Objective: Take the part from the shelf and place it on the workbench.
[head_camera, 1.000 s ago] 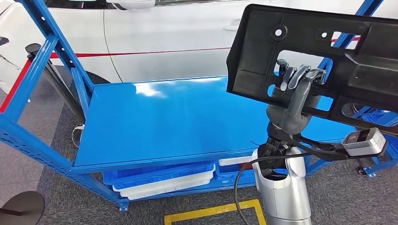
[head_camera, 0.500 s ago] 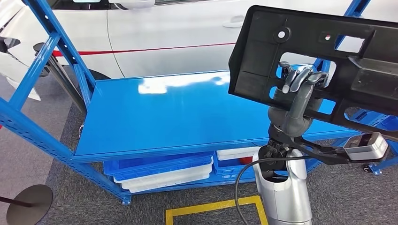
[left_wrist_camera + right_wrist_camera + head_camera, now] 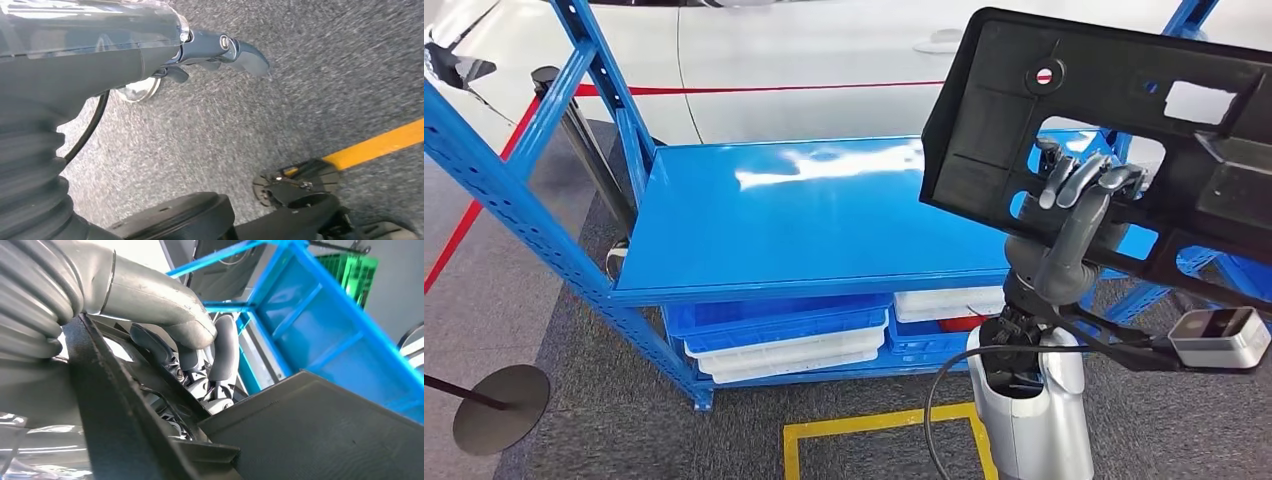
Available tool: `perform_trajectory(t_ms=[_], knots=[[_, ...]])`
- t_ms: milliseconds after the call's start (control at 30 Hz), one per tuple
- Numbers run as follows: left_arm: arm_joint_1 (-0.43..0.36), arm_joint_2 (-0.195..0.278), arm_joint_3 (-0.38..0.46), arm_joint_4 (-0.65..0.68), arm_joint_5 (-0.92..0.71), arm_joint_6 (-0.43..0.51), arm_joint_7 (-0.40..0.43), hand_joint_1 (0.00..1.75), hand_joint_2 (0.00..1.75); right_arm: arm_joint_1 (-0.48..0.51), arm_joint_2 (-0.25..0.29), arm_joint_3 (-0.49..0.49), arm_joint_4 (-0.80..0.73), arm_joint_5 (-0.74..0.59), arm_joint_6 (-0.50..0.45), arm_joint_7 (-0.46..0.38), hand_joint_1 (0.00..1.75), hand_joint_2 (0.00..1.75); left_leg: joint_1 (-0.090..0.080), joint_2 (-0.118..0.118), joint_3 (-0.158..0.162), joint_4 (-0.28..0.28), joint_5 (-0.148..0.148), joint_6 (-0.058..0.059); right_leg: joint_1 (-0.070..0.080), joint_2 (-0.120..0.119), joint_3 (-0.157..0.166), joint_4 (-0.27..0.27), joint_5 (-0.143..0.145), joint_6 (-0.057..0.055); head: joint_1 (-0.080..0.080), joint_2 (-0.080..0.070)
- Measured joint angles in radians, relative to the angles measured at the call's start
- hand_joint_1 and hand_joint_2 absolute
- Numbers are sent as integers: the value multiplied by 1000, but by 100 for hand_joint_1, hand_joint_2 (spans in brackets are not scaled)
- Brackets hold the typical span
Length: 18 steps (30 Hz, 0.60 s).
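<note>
Nearby, blue shelf (image 3: pixel 804 215) beside raised part (image 3: pixel 1114 130); white car (image 3: pixel 824 60) behind

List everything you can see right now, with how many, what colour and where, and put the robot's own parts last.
Plastic part: one, black, held up in front of the shelf rack on the right.
Shelf rack: one, blue, centre, its top shelf bare.
Trays: several, blue and white, stacked on the rack's lower shelf.
Car: one, white, with a red barrier belt in front of it, behind the rack.
Floor marking: one, yellow, on the grey carpet before the rack.
Stand base: one, black round, lower left floor.
Right hand: grey, fingers through an opening in the part, gripping it.
Left hand: grey, hanging above the carpet.
</note>
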Motion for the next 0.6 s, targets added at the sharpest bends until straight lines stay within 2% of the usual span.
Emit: perform_trajectory(t_ms=[67, 100, 133, 167, 200, 233, 267, 300, 333, 367, 433, 467, 500, 533, 600], knots=[[-3, 0, -5, 0, -4, -6, 5, 0, 175, 7, 0, 0, -5, 6, 0, -2, 175, 175, -1, 3, -24, 0, 21, 11, -1, 7, -36, 114, -99, 6, 0, 0], [-4, 0, -8, 0, -5, -8, 8, 0, 175, 11, -1, 0, -6, 11, 1, -4, 175, 175, -2, 3, -38, 2, 31, 13, -1, 8, -53, 184, -136, 8, 0, 0], [-4, 0, -10, 0, -5, -9, 10, 0, 175, 15, -1, -1, -6, 15, 4, -6, 175, 175, -4, 3, -54, 5, 40, 13, -1, 9, -62, 237, -151, 10, 0, 0], [-3, 0, -12, 0, -5, -10, 12, 0, 175, 19, -1, -2, -6, 19, 7, -8, 175, 175, -5, 4, -69, 9, 49, 12, -1, 9, -57, 262, -144, 10, 0, 0], [-4, 0, -14, 0, -5, -10, 13, 0, 175, 21, -1, -3, -6, 21, 11, -9, 175, 175, -5, 3, -85, 14, 57, 11, -1, 9, -32, 248, -119, 8, 0, 0], [-4, 0, -15, 0, -4, -10, 13, 0, 175, 22, -1, -3, -6, 22, 14, -10, 175, 175, -6, 3, -99, 19, 63, 9, 0, 9, 7, 203, -91, 6, 0, 0], [-6, 0, -15, 0, -4, -10, 13, 0, 175, 22, -1, -3, -6, 23, 18, -11, 175, 175, -6, 2, -111, 25, 69, 6, 0, 10, 59, 133, -77, 1, 0, 0], [-8, 0, -16, 0, -4, -10, 13, 0, 175, 22, -1, -3, -6, 24, 22, -12, 175, 175, -7, 0, -121, 31, 73, 3, 3, 12, 109, 59, -78, -4, 0, 0], [-9, 0, -17, 0, -5, -10, 13, 0, 175, 22, -1, -4, -5, 25, 25, -15, 175, 175, -9, 0, -128, 34, 78, -2, 5, 13, 143, 4, -88, -9, 0, 0], [-10, 0, -17, 0, -7, -10, 13, 0, 175, 22, -1, -4, -5, 25, 30, -19, 175, 175, -9, 0, -132, 35, 84, -8, 9, 14, 163, -33, -99, -15, 0, 0], [-10, 0, -19, 0, -11, -10, 16, 0, 175, 22, -2, -6, -4, 23, 36, -25, 175, 175, -9, 2, -133, 31, 96, -21, 10, 15, 162, -50, -95, -29, 0, 0], [-10, 0, -19, 0, -14, -10, 18, 0, 175, 23, -2, -6, -3, 21, 38, -27, 175, 175, -8, 2, -137, 34, 92, -27, 9, 16, 158, -53, -86, -37, 0, 0], [-10, 0, -21, 0, -17, -10, 20, 0, 175, 23, -2, -7, -3, 18, 39, -29, 175, 175, -7, 3, -145, 50, 75, -32, 6, 17, 153, -57, -77, -45, 0, 0], [-11, 0, -22, 0, -19, -10, 22, 0, 175, 23, -2, -7, -2, 16, 41, -31, 175, 175, -6, 3, -160, 87, 42, -36, 5, 19, 147, -59, -69, -50, 0, 0], [-15, 0, -26, 0, -23, -11, 25, 0, 175, 28, -2, -9, -2, 13, 45, -35, 175, 175, -3, 2, -200, 212, -41, -42, 4, 25, 133, -59, -55, -57, 0, 0]])
